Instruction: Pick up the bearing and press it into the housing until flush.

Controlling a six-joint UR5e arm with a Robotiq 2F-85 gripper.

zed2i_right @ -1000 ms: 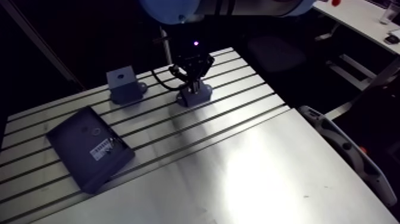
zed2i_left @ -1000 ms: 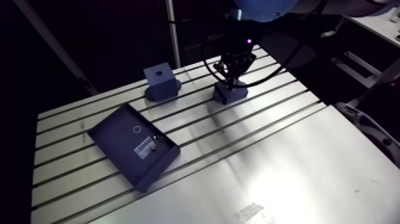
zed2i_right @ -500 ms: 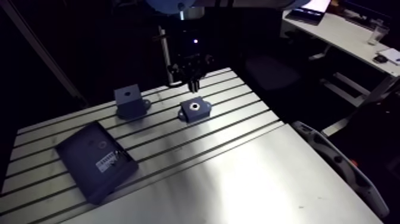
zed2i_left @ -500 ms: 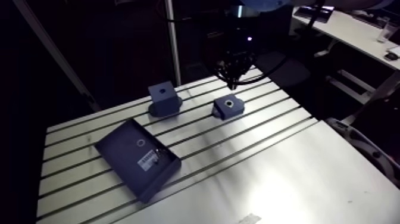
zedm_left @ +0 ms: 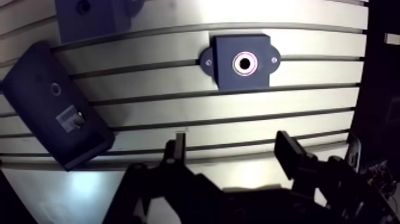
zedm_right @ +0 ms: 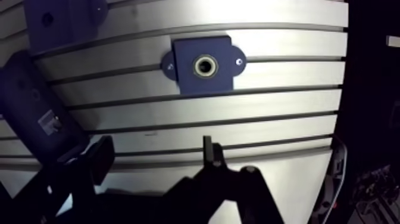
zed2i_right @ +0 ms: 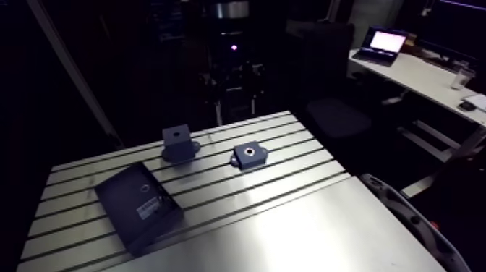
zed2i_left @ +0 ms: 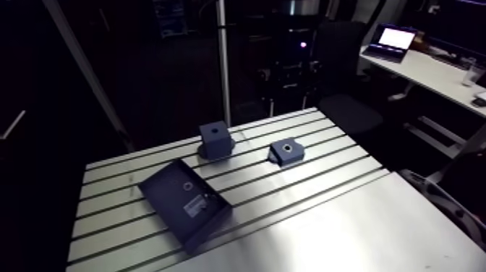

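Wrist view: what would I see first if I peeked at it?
The dark housing with a shiny ring in its middle, lying on the bright slotted table ahead of the open fingers. Next comes a flat dark box with a white label, off to one side of the housing, and a block farther out than the box.

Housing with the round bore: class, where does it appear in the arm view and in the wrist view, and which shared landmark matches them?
Arm view: the housing sits beside the tall block.
Wrist view: ahead of the open gripper, apart from it.
Shared landmark: the flat labelled box, seen in both.
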